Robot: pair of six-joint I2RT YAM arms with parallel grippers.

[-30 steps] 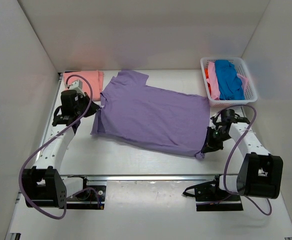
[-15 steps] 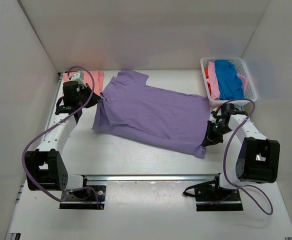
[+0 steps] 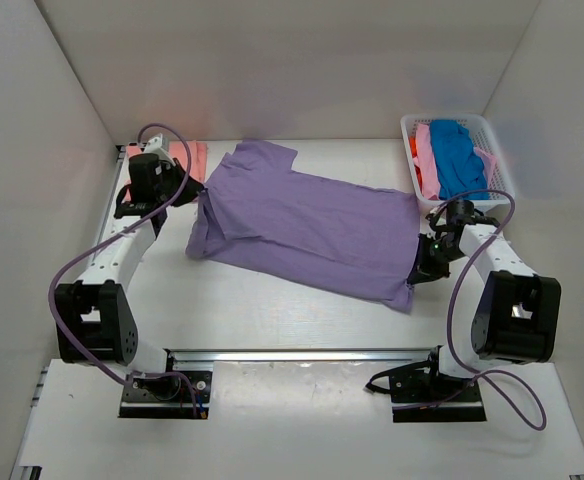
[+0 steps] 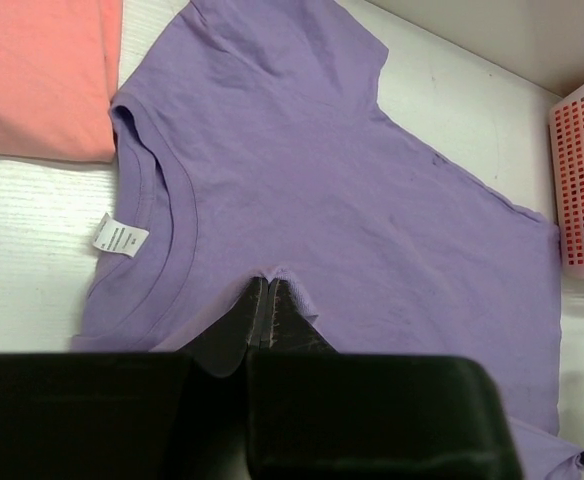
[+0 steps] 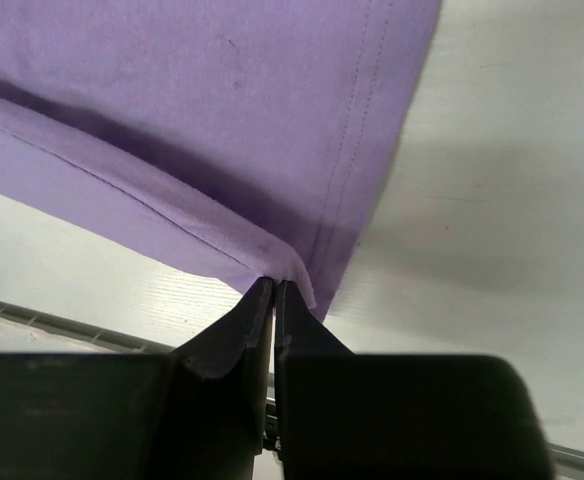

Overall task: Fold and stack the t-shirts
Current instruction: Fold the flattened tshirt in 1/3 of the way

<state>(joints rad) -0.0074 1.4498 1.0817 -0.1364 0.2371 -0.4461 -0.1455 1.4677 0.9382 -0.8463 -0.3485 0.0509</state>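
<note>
Pinching the lavender-purple t-shirt (image 3: 312, 230) at both ends. Left gripper (image 4: 269, 292) is clamping its fingers together on a small bunch of cloth at the shoulder. The collar is curving away just left of the fingertips, with the white label (image 4: 120, 236) further left inside the neck. The rest of the shirt is spreading ahead of and to the right of those fingers.

The salmon-pink t-shirt (image 4: 42, 75) is lying folded ahead-left of the fingers, apart from them and just beside the purple sleeve.

Right gripper (image 5: 273, 287) is squeezing its fingers shut on the hem corner, a doubled fold of cloth sitting right at the tips. Purple fabric is fanning out ahead and left of them, and bare table (image 5: 492, 200) is showing to the right.

In the top view the shirt is lying spread on the table between the two grippers. The white basket (image 3: 499, 170) is sitting beyond the right fingers, holding a blue t-shirt (image 3: 457, 155), a pink one (image 3: 427, 160) and an orange one (image 3: 413, 150).
</note>
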